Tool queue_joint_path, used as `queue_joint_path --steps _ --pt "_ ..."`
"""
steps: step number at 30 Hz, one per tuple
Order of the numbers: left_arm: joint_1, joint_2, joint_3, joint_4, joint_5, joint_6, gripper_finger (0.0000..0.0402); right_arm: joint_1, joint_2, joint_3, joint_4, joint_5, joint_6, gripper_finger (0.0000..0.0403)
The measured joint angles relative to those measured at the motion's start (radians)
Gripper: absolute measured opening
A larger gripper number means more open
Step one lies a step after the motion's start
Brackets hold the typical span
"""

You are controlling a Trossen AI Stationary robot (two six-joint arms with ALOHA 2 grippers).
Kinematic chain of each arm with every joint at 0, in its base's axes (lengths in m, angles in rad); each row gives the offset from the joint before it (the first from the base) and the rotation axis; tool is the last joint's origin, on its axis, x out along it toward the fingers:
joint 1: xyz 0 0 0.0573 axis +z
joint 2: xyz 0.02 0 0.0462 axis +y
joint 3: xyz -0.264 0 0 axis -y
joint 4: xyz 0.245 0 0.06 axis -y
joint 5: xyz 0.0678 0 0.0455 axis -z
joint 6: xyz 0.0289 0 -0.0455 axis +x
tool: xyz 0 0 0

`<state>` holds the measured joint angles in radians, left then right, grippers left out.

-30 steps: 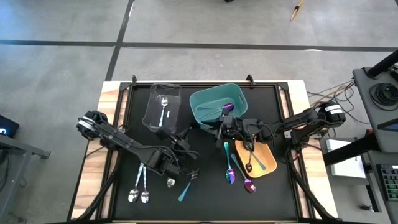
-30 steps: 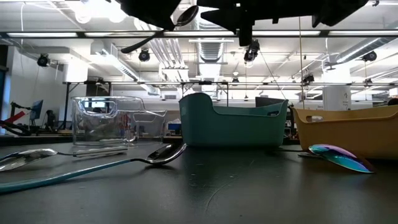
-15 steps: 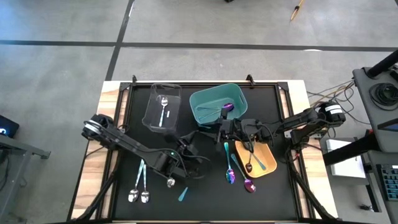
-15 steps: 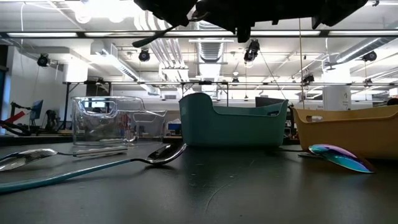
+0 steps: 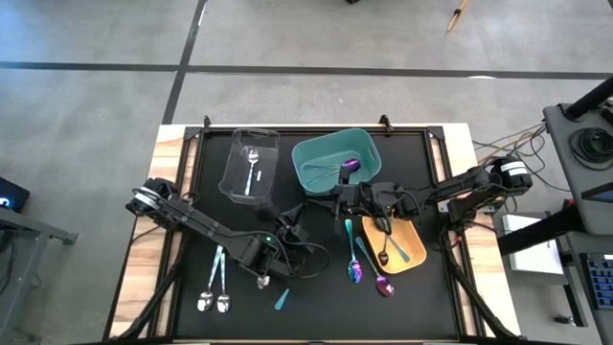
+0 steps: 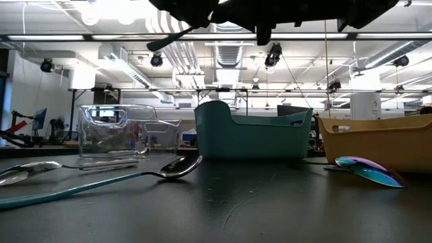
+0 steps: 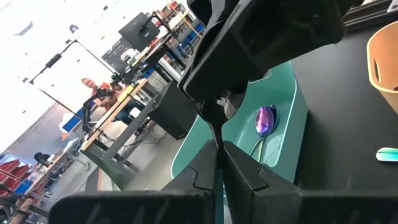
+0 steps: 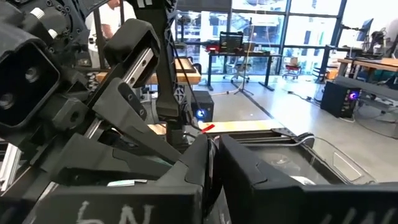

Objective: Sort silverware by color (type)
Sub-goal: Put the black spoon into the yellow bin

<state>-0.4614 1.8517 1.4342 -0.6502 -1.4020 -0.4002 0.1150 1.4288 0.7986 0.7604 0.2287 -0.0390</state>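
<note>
grippers both closed: my left gripper is clamped on a thin teal-handled utensil above the black mat; my right gripper has fingers together, empty, beside the teal plastic bin. two silver spoons lie near the front left.

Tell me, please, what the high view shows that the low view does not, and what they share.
Only the high view shows both arms whole, the left end effector and the right end effector over the mat, a silver spoon inside the clear bin, and spoons inside the orange bin. Only the low view shows the room's ceiling lights. Both show the teal bin, the clear bin and the orange bin, and spoons lying on the mat.
</note>
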Motion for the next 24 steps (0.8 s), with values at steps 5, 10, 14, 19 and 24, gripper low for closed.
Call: queue_joint_path --steps 5,10,14,19,24 --pt "0.000 0.000 0.001 -0.003 0.003 -0.002 0.0023 0.000 0.000 0.000 -0.005 -0.001 0.002 0.0017" --pt "0.000 -0.003 0.006 -0.011 0.039 -0.001 0.0068 0.000 -0.002 0.000 -0.027 -0.005 0.004 0.0015" --pt "0.000 -0.005 0.006 -0.054 0.075 -0.001 0.0103 0.000 -0.018 0.000 -0.077 -0.004 0.005 0.0015" --pt "-0.010 -0.030 0.005 -0.165 0.080 -0.001 0.0129 -0.002 -0.058 0.035 -0.269 0.011 0.026 0.0014" --pt "-0.009 -0.086 -0.002 -0.265 0.073 -0.012 0.0128 0.000 -0.069 0.118 -0.548 0.008 0.028 0.0014"
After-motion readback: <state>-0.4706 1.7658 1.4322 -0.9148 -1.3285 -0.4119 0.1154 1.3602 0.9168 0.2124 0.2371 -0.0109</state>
